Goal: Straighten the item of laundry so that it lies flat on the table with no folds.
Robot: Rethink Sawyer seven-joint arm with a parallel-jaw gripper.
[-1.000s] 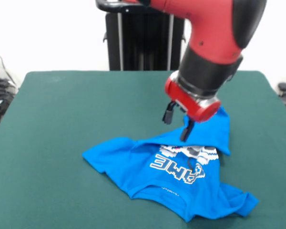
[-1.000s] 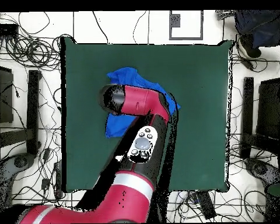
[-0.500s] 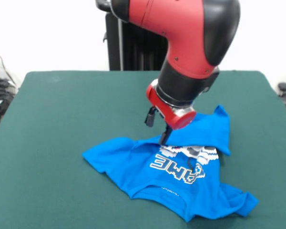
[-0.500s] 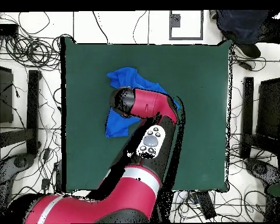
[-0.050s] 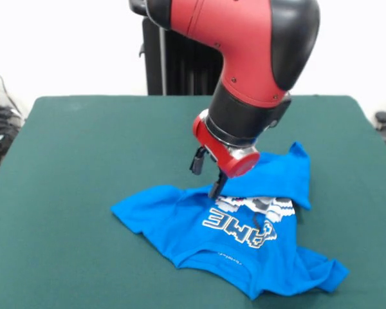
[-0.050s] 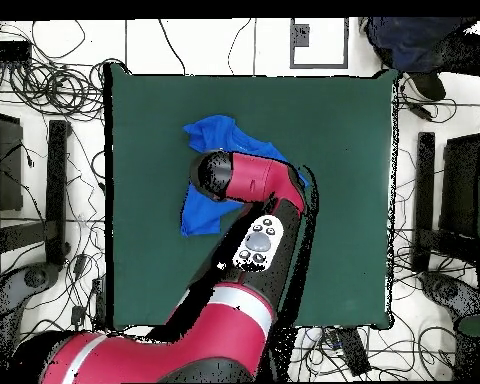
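The item of laundry (image 5: 235,239), a bright blue T-shirt, lies crumpled on the table (image 5: 83,161) with its white lettering facing up. Its upper right part is folded over as a plain blue flap (image 5: 280,177), and the lower right corner is bunched. My gripper (image 5: 207,175) hangs just above the shirt's top edge, at the left end of the flap. It is open, with nothing between its fingers. From overhead, the red arm covers the gripper and the shirt's middle, so only blue parts of the laundry (image 6: 219,132) show around it.
The green table (image 6: 344,180) extends wide on every side of the shirt. Cables and black stands lie on the floor around it. A person (image 6: 414,40) stands beyond the table's top right corner in the overhead view.
In the front view my gripper has moved left, from over the folded flap to its left end, and a little lower. The shirt has not changed shape.
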